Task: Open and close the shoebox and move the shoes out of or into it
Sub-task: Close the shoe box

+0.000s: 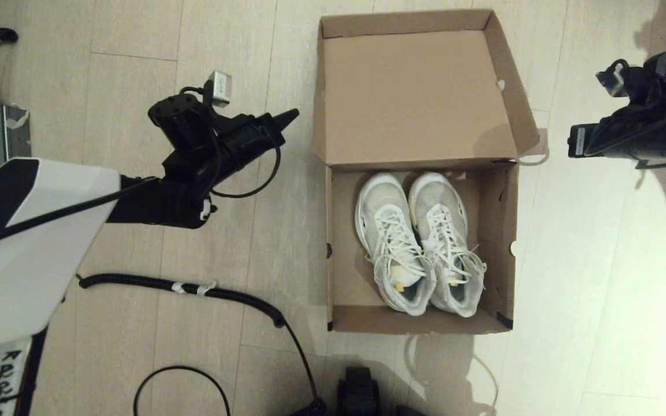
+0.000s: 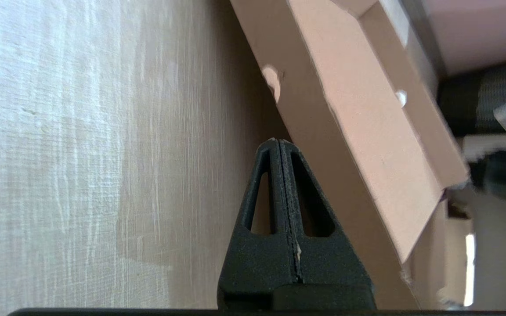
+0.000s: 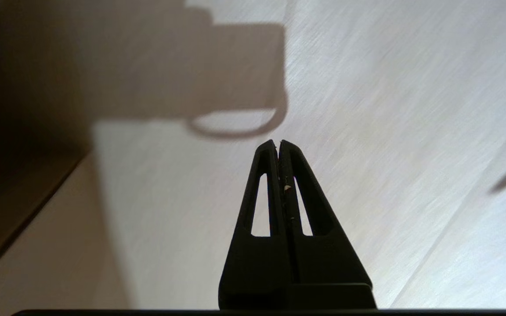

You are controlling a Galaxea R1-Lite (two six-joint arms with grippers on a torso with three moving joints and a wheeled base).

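The shoebox (image 1: 420, 173) sits on the floor at upper centre of the frame, its lid (image 1: 414, 92) laid back. The shoes (image 1: 417, 242) lie side by side inside. My left claw (image 1: 287, 118), fingers pressed together and empty, hovers just left of the lid. My right claw (image 3: 278, 147), likewise pressed together, is moving at the right. If I'm closing, I'd hook under the lid's far edge and swing it evenly.

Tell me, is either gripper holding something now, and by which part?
Nothing is held. The left gripper is shut and empty beside the brown cardboard shoebox; the right gripper is shut and empty above the floor.
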